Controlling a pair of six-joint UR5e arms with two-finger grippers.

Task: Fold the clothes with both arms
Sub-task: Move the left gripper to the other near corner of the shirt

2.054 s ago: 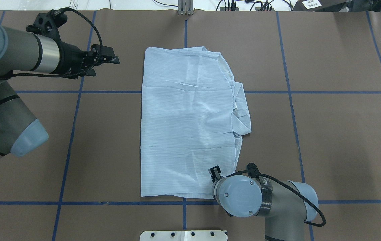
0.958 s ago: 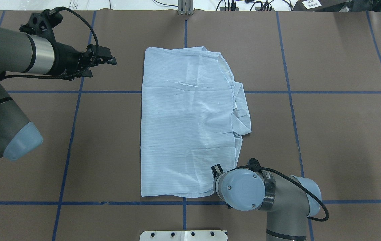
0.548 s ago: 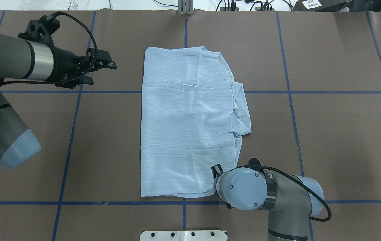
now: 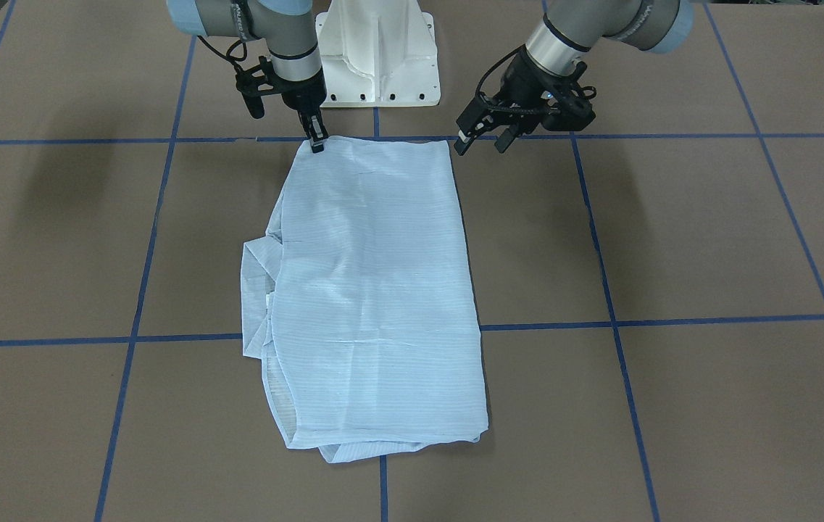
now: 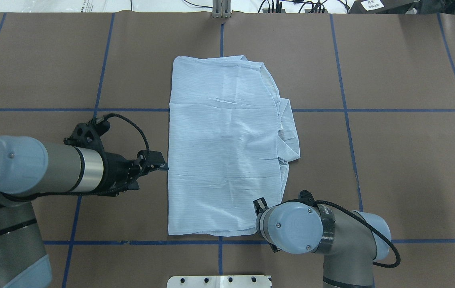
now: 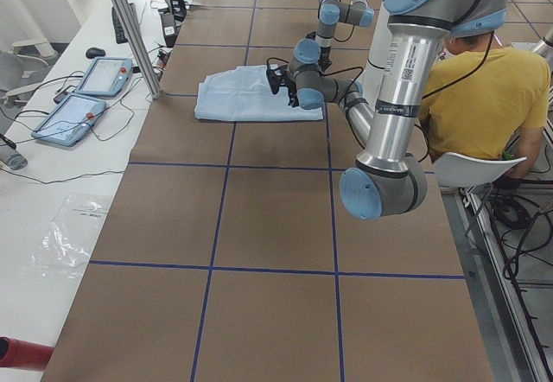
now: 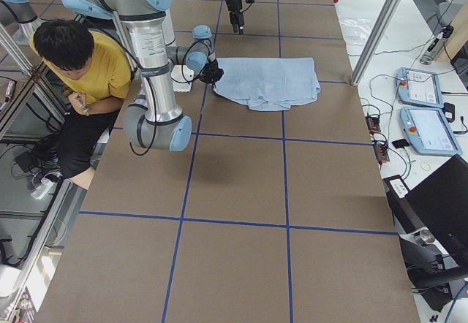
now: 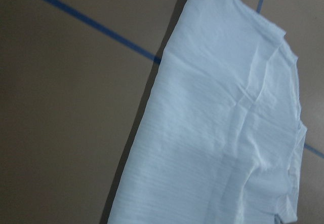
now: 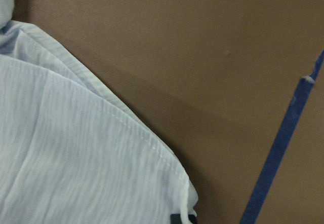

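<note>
The pale-blue shirt (image 5: pixel 227 148) lies folded into a long rectangle in the middle of the brown table, its collar end far from the robot. My right gripper (image 4: pixel 317 143) points straight down with its fingers pinched together on the shirt's (image 4: pixel 375 290) near right hem corner. In the right wrist view that corner (image 9: pixel 167 183) is lifted slightly off the table. My left gripper (image 4: pixel 482 143) hovers open and holds nothing, just off the shirt's left edge (image 5: pixel 169 168). The left wrist view looks along that edge (image 8: pixel 152 112).
The white pedestal base (image 4: pixel 377 51) stands at the table's near edge between the arms. Blue tape lines (image 5: pixel 343 108) grid the brown cover. A seated person in a yellow top (image 6: pixel 484 97) is behind the robot. Tablets (image 6: pixel 82 97) lie beyond the far edge.
My left arm has swung from the far left of the table toward the robot and now sits beside the shirt's left edge. The right arm has barely shifted and the shirt has not moved.
</note>
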